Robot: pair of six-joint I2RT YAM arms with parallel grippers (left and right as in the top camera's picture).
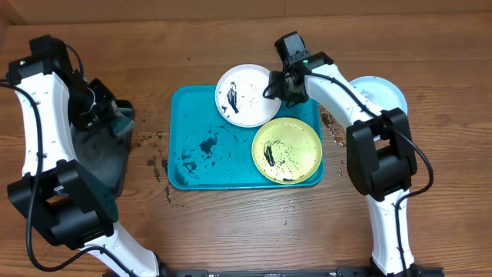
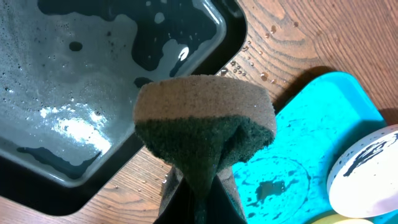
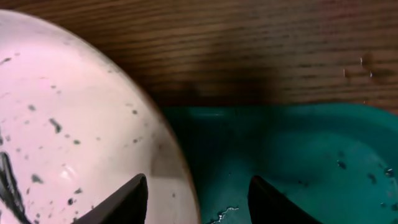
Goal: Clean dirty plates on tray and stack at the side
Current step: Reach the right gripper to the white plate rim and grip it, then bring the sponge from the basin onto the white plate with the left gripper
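When viewed from overhead, easy to place: turquoise tray (image 1: 181,173) at the centre of the wooden table (image 1: 231,231), long side running left to right. At its far edge, white-rimmed plate (image 1: 244,96), flecked and streaked with black, overhanging the far rim. In the near-right part, yellow-green plate (image 1: 287,151), black scribble across its pale centre, just beside the white-rimmed one. Off the tray, on the wood to the right, light blue plate (image 1: 387,94), partly hidden behind the right arm. Black smears (image 1: 204,146) on the tray's left half.

Right gripper (image 3: 196,182): spread wide, straddling the right edge of the white-rimmed plate, one finger (image 3: 124,202) over the plate's face, the other over the tray floor. Cannot tell whether either finger touches the plate; nothing clamped.

Left gripper (image 2: 200,196): closed tight on a cloth (image 2: 205,118), tan part at the free end, dark green part pinched between the fingers. Hangs at the far-right corner of the black tray (image 2: 109,160), which sits well left of the turquoise one. Shallow soapy water with bubbles inside that black tray. Droplets and dark specks (image 1: 157,154) scattered on the wood between the two trays.
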